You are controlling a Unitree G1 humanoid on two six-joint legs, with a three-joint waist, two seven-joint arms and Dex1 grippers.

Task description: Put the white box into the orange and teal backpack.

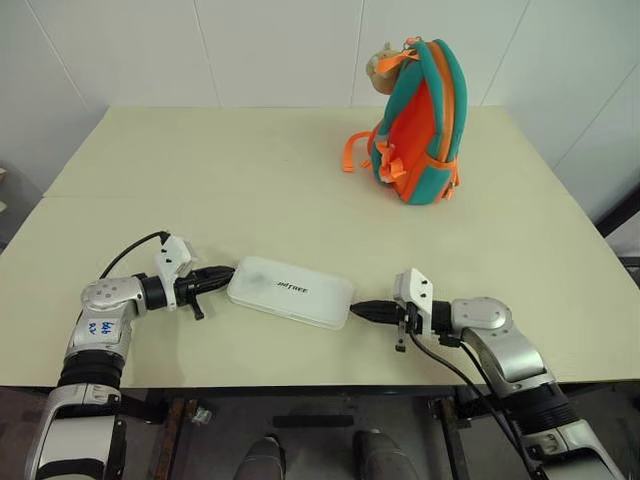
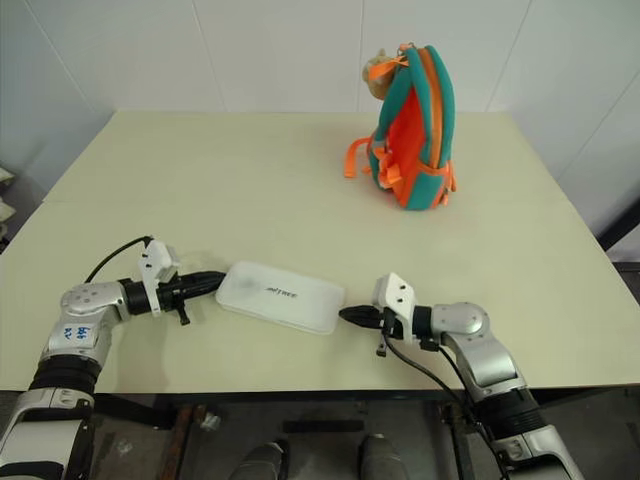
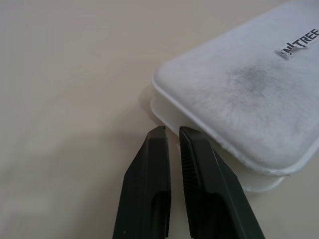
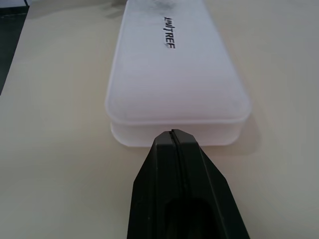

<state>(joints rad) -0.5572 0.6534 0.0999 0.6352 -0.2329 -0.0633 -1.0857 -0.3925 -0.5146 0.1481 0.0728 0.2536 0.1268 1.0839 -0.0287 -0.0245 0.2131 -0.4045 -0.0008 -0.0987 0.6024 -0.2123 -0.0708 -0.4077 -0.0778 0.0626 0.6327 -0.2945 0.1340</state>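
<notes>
I am pressing my clenched left end effector (image 1: 222, 273) and clenched right end effector (image 1: 362, 310) against opposite ends of the white box (image 1: 291, 291) on the near tabletop (image 1: 250, 180), needing even squeeze before lifting toward the far-right backpack (image 1: 420, 125).

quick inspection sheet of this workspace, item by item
surface: pale cream table, two panels with a seam on the robot's left
job's things: flat white rectangular box with dark lettering lies flat near the front edge; orange and teal backpack stands at the far right, tan plush at its top
clutter: nothing seen
grippers: left gripper and right gripper shut, one at each short end of the box
cables: black cable loops by the left wrist; another under the right forearm
surroundings: white walls
</notes>
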